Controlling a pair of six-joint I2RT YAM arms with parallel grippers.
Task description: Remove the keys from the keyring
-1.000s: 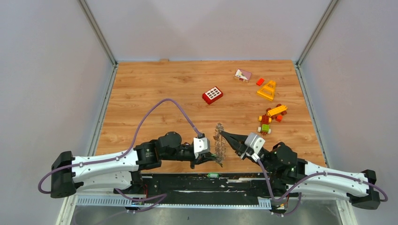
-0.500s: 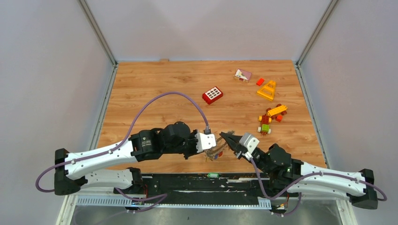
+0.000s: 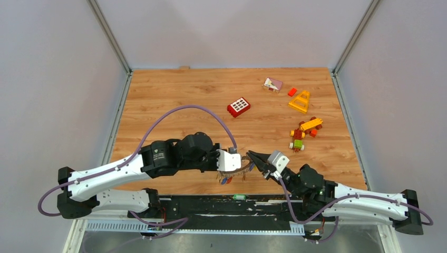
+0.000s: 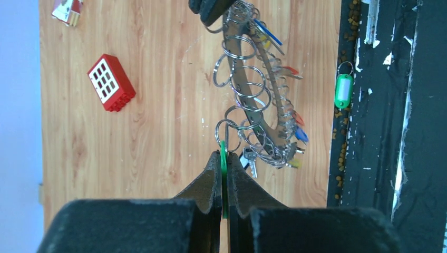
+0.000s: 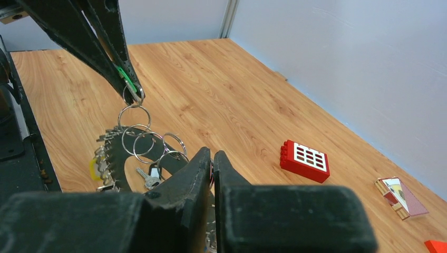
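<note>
Keyring (image 4: 269, 105) hangs off the table (image 4: 158, 132) just ahead of the left gripper (image 4: 223, 161), whose fingers are pressed onto a green tag (image 4: 223, 150) linked to it by small rings. Keys (image 4: 250, 159) dangle along its edge. The right gripper (image 5: 212, 161) sits at the keyring's far end, fingers almost together; whether they pinch anything I cannot tell. On the base side of both grippers runs the black strip (image 4: 385, 132), with a loose tag (image 4: 343, 90) lying on it. Bare wood spreads beyond the grippers to the red brick (image 4: 111, 83), well apart.
</note>
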